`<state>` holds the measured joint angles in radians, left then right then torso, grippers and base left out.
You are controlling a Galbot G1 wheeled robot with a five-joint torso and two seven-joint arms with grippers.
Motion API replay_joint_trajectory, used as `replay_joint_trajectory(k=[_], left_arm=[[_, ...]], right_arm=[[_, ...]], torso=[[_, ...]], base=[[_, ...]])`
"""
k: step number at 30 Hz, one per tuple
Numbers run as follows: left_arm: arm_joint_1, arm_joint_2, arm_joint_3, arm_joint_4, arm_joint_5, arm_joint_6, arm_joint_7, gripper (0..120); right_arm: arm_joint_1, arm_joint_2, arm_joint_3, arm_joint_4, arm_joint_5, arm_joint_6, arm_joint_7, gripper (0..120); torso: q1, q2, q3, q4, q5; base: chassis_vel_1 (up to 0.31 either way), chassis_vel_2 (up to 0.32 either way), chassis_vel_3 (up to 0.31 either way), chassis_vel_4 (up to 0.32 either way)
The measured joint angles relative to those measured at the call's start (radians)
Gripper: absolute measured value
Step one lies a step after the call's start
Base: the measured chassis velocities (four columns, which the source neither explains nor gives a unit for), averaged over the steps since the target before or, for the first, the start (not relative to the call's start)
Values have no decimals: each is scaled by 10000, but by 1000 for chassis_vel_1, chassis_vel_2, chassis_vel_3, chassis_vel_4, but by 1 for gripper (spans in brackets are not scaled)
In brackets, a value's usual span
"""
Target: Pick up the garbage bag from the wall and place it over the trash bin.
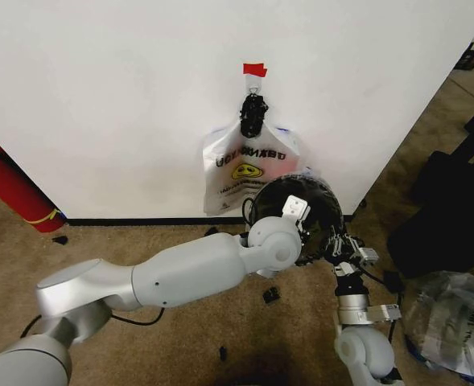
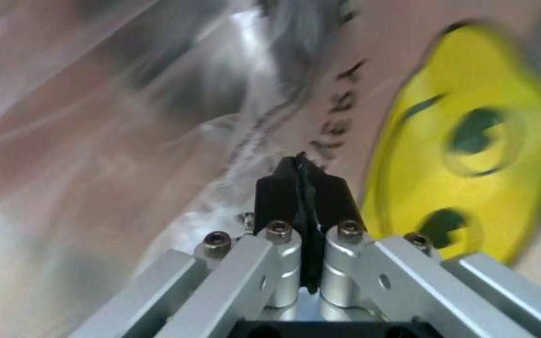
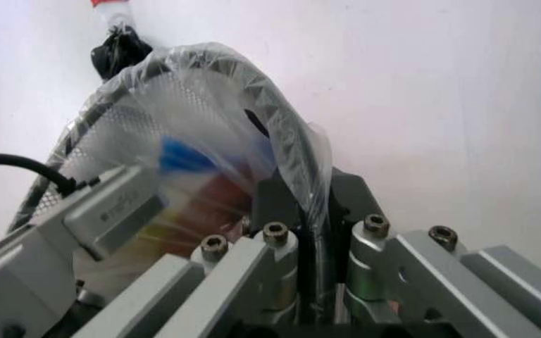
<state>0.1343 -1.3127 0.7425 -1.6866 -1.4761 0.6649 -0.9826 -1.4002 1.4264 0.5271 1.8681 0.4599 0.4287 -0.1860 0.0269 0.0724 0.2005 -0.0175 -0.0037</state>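
Thin, slippery garbage bag (image 2: 251, 141) is being pushed down inside the bin by clenched left gripper (image 2: 301, 184); trash bin (image 3: 280, 141) rim is being clamped by right gripper (image 3: 313, 204).

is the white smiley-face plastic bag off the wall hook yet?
No, the thin white smiley-face garbage bag hangs on the white wall under red tape.

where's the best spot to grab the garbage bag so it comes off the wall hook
Grip the garbage bag high up, at the bunched handles just under the hook, coming straight from the front. The film gathers into a narrow neck there, while lower down it hangs flat and slack against the wall.
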Motion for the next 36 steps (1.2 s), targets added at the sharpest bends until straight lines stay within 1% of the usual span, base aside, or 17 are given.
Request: replay_joint_trajectory(k=[3, 6, 9, 16, 20, 21, 23, 28, 29, 33, 36], left_arm=[[41, 89, -21, 32, -75, 291, -217, 0], [41, 92, -11, 80, -99, 343, -211, 0], [44, -229, 84, 664, -103, 414, 0, 0], [57, -839, 111, 1549, 176, 184, 501, 0], [64, -1232, 16, 1991, 258, 95, 662, 0], [64, -1232, 16, 1991, 258, 95, 662, 0], [70, -1431, -65, 2309, 408, 11, 765, 0], [67, -1743, -174, 2971, 804, -219, 1012, 0], [67, -1743, -174, 2971, 804, -219, 1012, 0], [39, -2010, -277, 3513, 1163, -556, 1218, 0], [26, -1992, -301, 3496, 1193, -592, 1242, 0]], right_arm=[[25, 30, 26, -77, -209, 104, -121, 1], [21, 38, 23, -78, -232, 117, -144, 1], [-30, 52, -50, -49, -385, 182, -331, 1], [-85, 186, -190, 77, -520, 203, -359, 1], [-130, 217, -233, 123, -528, 203, -360, 1], [-130, 217, -233, 123, -528, 203, -360, 1], [-157, 235, -253, 182, -528, 203, -360, 1], [-214, 243, -273, 318, -511, 201, -360, 1], [-214, 243, -273, 318, -511, 201, -360, 1], [-259, 268, -303, 364, -494, 195, -361, 1], [-254, 310, -310, 351, -472, 172, -340, 1]], torso=[[0, 0, 0, 5, -1], [0, 0, 0, 6, 0], [0, 0, 0, 2, -1], [0, 0, 0, 4, -1], [0, 0, 0, 1, -1], [0, 0, 0, 1, -1], [0, 0, 0, 2, 0], [0, 0, 0, 3, -1], [0, 0, 0, 3, -1], [0, 0, 0, 2, -1], [0, 0, 0, 1, -2]], base=[[0, 0, 0, 0], [0, 0, 0, 0], [0, 0, 0, 0], [0, 0, 0, 0], [0, 0, 0, 0], [0, 0, 0, 0], [0, 0, 0, 0], [0, 0, 0, 0], [0, 0, 0, 0], [0, 0, 0, 0], [0, 0, 0, 0]])
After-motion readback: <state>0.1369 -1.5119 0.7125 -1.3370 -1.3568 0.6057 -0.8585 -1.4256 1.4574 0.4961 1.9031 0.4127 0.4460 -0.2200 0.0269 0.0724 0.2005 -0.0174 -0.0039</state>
